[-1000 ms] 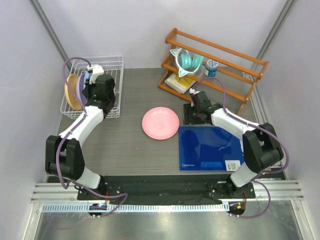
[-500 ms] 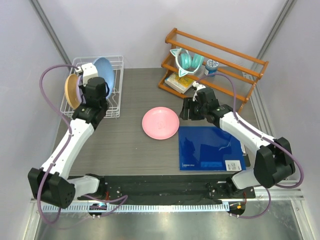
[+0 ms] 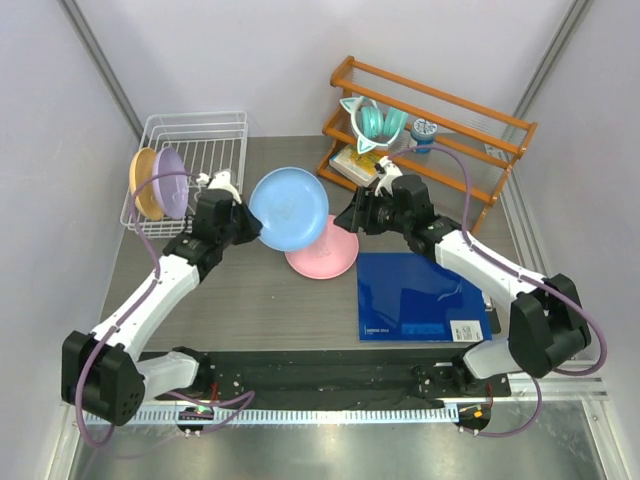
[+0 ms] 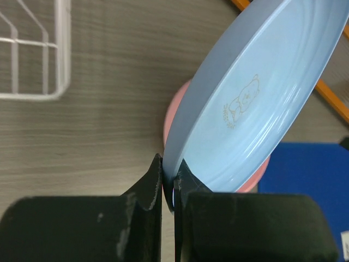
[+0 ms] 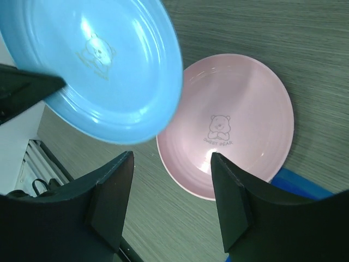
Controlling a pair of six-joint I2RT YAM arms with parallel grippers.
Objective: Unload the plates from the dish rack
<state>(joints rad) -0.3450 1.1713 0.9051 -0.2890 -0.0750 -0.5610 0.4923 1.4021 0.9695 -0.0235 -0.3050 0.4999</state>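
Pinching blue plate (image 3: 288, 208) at rim — left tool (image 4: 169, 173), above pink plate (image 5: 234, 136)

Lab test cell, plain grey walls (image 3: 250, 50), aluminium frame rail (image 3: 330, 385)

Top: fixed high at 6 o'clock, looking down across the whole table (image 3: 250, 290). Left wrist: very close, sighting along its fingers (image 4: 147, 188) toward 3 o'clock, edge-on to the blue plate (image 4: 256, 103). Right wrist: close, looking down from 2 o'clock. Shared by all three: blue plate and pink plate (image 5: 240, 131).
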